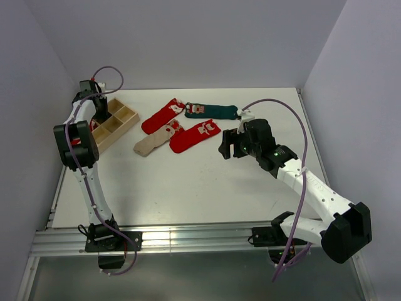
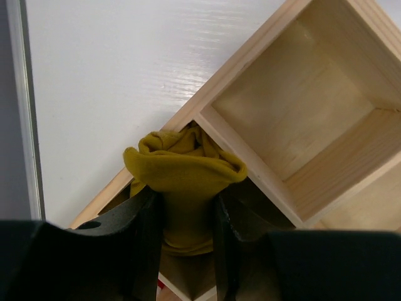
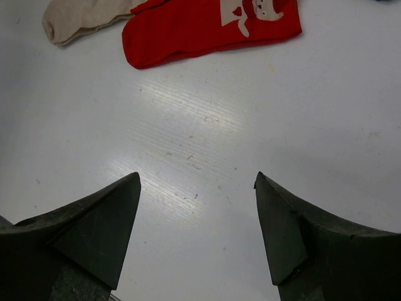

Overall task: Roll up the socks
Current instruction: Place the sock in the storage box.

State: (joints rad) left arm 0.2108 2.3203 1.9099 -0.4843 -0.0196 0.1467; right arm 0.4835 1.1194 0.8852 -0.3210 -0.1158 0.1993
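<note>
Left gripper (image 2: 185, 210) is over the wooden tray (image 2: 238, 63) at the far left of the table (image 1: 188, 182). Its fingers (image 2: 145, 213) are clamped on a bunched mustard yellow sock (image 2: 185, 166). The sock sits at a middle compartment, next to a bare one; whether it touches the compartment floor, I can't tell.

Right of the tray, four socks lie flat. A red sock (image 1: 161, 116) is closest to it, and a dark green sock (image 1: 212, 111) lies further out along the same line. On the nearer side are a beige sock (image 1: 152, 143) and a second red sock (image 1: 194, 136), touching each other.

Right gripper (image 3: 195, 179) is furthest from the tray, past that second red sock. It hovers over bare table with its fingers (image 3: 113, 219) spread wide and nothing between them.
</note>
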